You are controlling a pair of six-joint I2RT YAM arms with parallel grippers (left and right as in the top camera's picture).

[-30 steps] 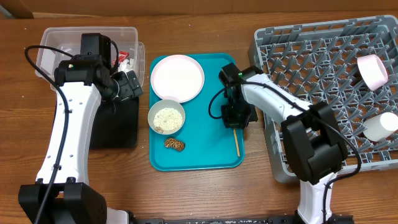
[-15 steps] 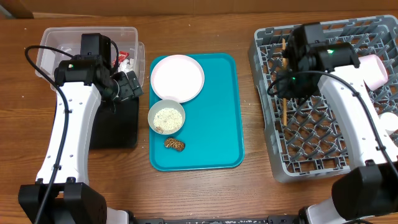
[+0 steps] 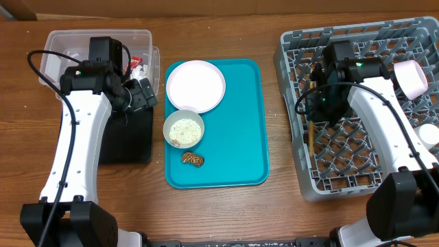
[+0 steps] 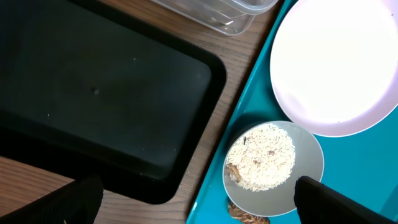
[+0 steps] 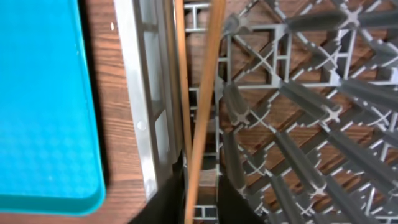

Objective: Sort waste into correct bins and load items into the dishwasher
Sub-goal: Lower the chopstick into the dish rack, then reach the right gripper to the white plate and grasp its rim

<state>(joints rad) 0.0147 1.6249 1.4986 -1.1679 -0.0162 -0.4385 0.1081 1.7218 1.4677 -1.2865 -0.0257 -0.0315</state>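
My right gripper (image 3: 321,103) is opening to let go of the wooden chopsticks (image 3: 311,137) over the left side of the grey dish rack (image 3: 370,161). In the right wrist view the chopsticks (image 5: 205,93) run up from between my fingers (image 5: 200,210) along the rack's left wall (image 5: 146,124). My left gripper (image 3: 144,95) is open and empty above the edge of the black tray (image 3: 130,140). In the left wrist view the black tray (image 4: 93,93), the rice bowl (image 4: 273,165), the brown lump (image 4: 245,216) and the large plate (image 4: 336,68) lie below it.
The teal tray (image 3: 236,137) holds the plate (image 3: 195,86), rice bowl (image 3: 183,128) and lump (image 3: 193,159). The clear tub (image 3: 62,48) at the back left holds a red wrapper (image 3: 135,60) and white paper (image 3: 142,70). A pinkish cup (image 3: 411,77) and a white dish (image 3: 429,137) sit in the rack.
My right gripper lifted the chopsticks off the teal tray, carried them right to the rack, then shifted them slightly toward the front. The left arm has not moved.
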